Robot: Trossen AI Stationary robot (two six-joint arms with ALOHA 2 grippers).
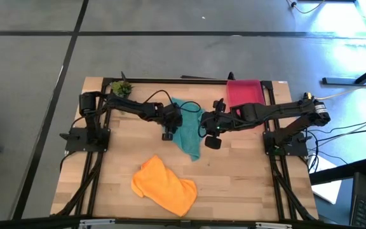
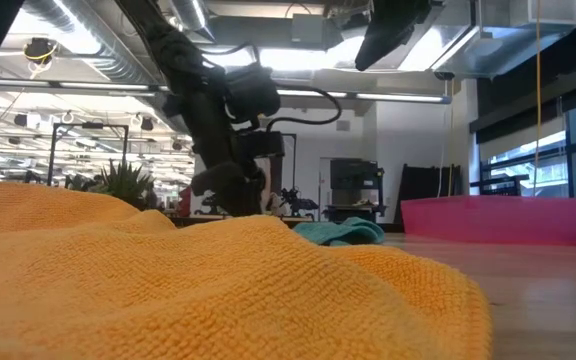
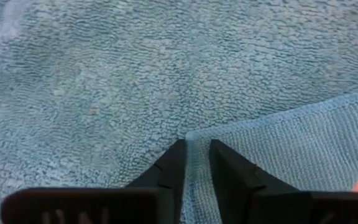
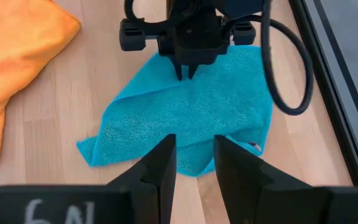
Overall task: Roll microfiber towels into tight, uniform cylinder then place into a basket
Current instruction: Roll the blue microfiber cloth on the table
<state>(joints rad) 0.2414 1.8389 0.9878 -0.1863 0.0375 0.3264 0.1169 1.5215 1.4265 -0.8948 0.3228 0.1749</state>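
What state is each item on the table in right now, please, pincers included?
teal towel: crumpled, unrolled, on the table
orange towel: bunched, unrolled, untouched
basket: no towel inside
left pincer: down on the teal towel, fingers closing on a corner
right pincer: hovering over the teal towel's near edge, fingers apart, holding nothing

Light falls evenly from overhead; long ceiling strips glow in the low view. The counter looks bright and flat, with only faint soft shadows under the arms. Nearest the low camera the orange towel is a blurred mass. Just ahead of the left jaws the teal towel fills the picture, its pile slightly soft. Glare whitens the floor in the high view.
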